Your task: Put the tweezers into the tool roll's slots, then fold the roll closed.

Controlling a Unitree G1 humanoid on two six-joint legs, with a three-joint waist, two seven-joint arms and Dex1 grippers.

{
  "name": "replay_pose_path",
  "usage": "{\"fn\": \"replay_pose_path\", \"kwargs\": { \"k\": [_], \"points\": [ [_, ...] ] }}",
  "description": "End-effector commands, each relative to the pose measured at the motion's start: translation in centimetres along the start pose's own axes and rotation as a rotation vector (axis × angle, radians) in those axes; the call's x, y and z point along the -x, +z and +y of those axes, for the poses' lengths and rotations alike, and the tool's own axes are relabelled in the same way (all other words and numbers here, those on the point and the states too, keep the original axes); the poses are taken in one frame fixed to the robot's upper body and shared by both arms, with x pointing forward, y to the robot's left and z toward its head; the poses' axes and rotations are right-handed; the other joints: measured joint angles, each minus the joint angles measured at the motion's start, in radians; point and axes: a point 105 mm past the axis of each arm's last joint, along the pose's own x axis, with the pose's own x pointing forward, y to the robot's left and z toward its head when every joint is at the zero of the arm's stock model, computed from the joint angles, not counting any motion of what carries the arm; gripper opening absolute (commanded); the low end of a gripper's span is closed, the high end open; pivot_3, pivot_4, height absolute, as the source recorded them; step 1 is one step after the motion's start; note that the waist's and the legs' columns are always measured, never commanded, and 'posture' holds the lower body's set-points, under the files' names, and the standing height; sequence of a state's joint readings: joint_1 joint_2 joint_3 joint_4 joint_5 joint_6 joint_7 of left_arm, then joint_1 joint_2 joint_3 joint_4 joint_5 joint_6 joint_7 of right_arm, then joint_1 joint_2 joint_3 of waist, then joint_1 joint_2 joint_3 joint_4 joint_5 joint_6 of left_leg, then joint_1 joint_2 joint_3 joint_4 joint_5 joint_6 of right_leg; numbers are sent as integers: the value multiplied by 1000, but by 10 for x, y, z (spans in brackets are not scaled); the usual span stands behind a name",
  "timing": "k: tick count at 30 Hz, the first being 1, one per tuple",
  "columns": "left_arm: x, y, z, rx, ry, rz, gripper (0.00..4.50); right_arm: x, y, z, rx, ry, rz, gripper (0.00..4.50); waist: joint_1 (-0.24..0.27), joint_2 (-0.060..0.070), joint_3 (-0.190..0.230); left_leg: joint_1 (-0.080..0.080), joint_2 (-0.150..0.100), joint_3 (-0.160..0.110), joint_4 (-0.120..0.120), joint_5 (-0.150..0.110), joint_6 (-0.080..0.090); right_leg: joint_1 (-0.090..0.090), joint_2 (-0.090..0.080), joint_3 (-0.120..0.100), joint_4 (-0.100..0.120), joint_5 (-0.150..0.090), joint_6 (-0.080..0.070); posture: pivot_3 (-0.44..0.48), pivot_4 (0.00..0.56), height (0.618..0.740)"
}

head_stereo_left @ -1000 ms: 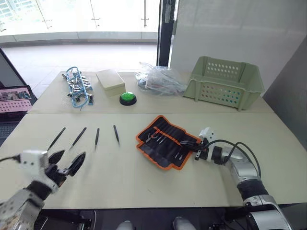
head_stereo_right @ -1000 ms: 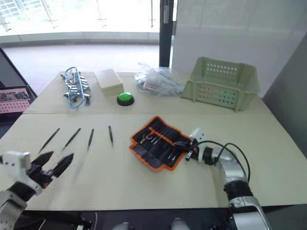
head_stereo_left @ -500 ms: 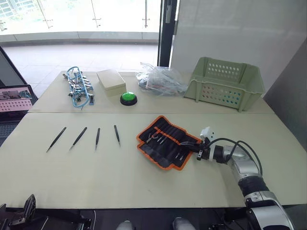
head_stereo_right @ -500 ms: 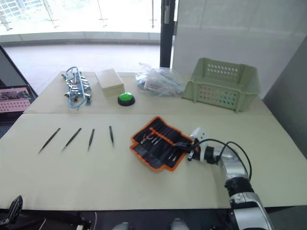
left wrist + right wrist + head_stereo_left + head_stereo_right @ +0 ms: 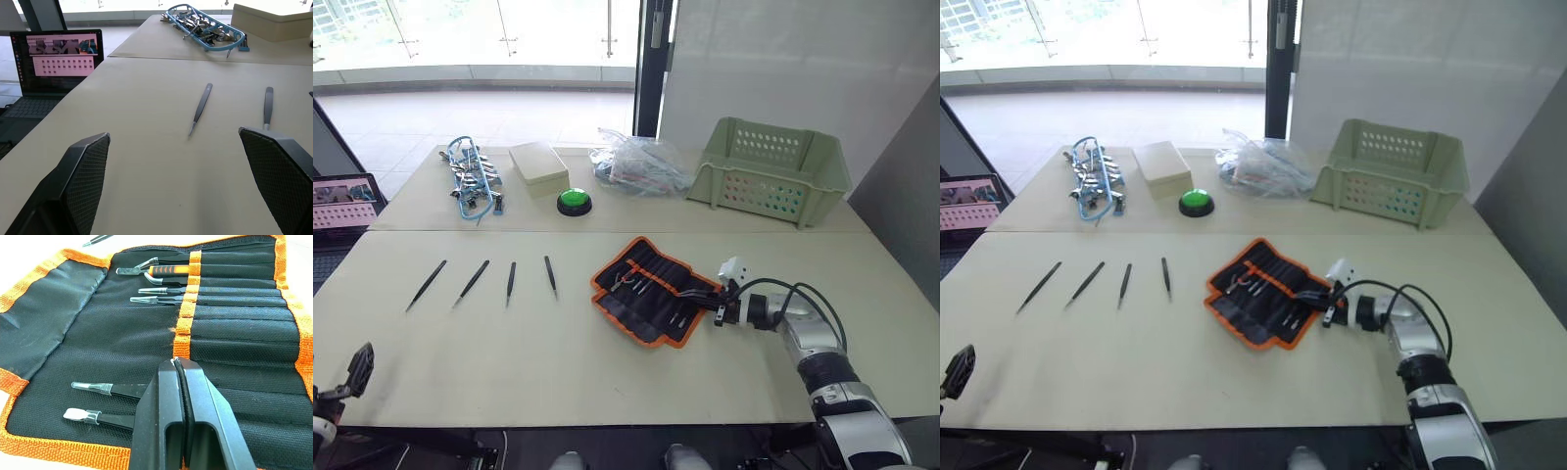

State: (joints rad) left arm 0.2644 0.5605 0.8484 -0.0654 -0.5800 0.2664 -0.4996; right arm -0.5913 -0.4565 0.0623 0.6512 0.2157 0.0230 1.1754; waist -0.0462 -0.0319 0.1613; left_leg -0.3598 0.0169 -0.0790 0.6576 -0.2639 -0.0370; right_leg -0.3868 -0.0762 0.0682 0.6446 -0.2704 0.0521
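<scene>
Resting at the tool roll's [image 5: 651,290] edge, right pincer [image 5: 182,369] closed empty; left pincer [image 5: 176,161] wide open.

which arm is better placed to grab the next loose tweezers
Left. The left gripper is open facing the loose tweezers; the right gripper is shut over the tool roll.

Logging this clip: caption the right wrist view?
Shut right gripper over the open tool roll, several tools already slotted.
</scene>
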Motion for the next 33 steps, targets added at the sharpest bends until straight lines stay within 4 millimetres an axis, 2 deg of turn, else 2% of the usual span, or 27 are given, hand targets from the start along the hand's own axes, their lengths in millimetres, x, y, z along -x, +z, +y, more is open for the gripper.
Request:
{"fn": "replay_pose_path", "kwargs": {
  "k": [1, 7, 12, 16, 20, 24, 33],
  "points": [
    [-27, -8, 1, -2, -50, 64, 4470, -5, -20, 11, -36, 35, 69, 0, -1, 1, 0, 0, 0, 0, -1, 0, 0, 0, 0, 0, 0, 0, 0, 0, 150, 740],
    [-76, -36, -2, 8, -113, 216, 4470, -5, -18, 13, -34, 28, 64, 0, -4, 0, 0, 4, 0, 1, -8, 0, 0, -1, 0, 0, 0, 0, 0, 0, 150, 740],
    [-106, -39, -5, 5, -113, 223, 4470, 0, -17, 11, -25, 1, 62, 0, -1, 0, 0, 5, 0, 1, -11, 1, -1, -2, -1, 0, 1, 0, -1, 0, 150, 740],
    [-120, -40, -10, -17, -109, 231, 4470, 9, -18, 16, -19, 4, 72, 0, 2, 0, 0, 5, -1, 1, -12, 1, -1, -2, -1, 0, 1, 0, -1, 0, 150, 740],
    [-126, -46, -20, -35, -145, 271, 4470, 15, -19, 17, -15, -5, 81, 0, 6, 0, 0, 5, -1, 0, -12, 1, -1, -2, -1, -1, 1, 0, -1, 0, 150, 740],
    [-128, -50, -27, -73, -182, 301, 3377, 17, -21, 13, -9, -25, 88, 0, 7, 0, 0, 5, -1, 0, -12, 1, -2, -2, -1, -1, 1, 0, -1, 0, 150, 740],
    [-124, -58, -31, -73, -217, 315, 410, 14, -6, 6, -21, -39, 18, 0, 5, 0, 0, 6, -1, 1, -12, 3, -4, -2, -1, -1, 2, 0, -1, 0, 150, 740]
  ]
}}
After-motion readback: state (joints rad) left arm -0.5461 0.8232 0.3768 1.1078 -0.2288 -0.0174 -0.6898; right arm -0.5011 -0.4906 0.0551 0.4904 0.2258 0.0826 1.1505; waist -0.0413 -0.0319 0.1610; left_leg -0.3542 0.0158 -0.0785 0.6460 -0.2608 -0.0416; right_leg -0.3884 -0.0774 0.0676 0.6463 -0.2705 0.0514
